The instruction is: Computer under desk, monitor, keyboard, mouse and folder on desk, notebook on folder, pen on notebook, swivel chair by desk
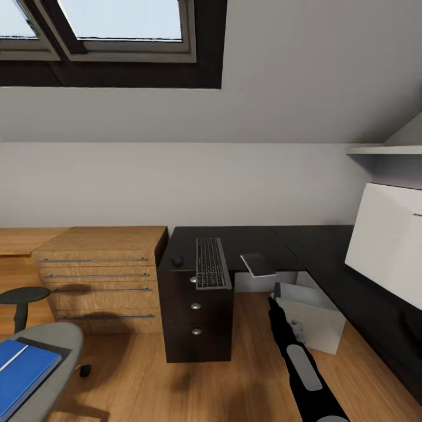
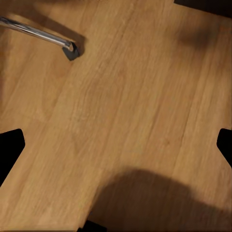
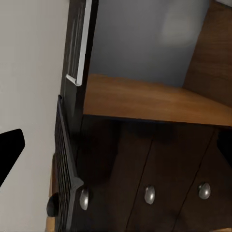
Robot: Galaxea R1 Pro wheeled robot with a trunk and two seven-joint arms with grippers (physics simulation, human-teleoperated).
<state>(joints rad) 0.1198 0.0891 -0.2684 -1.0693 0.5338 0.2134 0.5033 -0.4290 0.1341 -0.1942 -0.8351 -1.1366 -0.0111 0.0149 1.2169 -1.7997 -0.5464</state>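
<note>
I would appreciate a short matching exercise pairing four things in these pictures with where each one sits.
Things:
1. keyboard
2. folder
3. computer
4. mouse

Places:
A. on the swivel chair seat
B. on the floor under the desk
C. on the desk above the drawers, overhanging the front edge
D. on the desk, beside the keyboard on its wooden chest side

Pairs: 1-C, 2-A, 3-B, 4-D

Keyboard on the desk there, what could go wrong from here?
The keyboard overhangs the desk's front edge above the drawers, so a nudge might tip it off. The notebook also juts past the edge. The folder lies at the swivel chair's seat edge and could slide off if it rolls.
</note>
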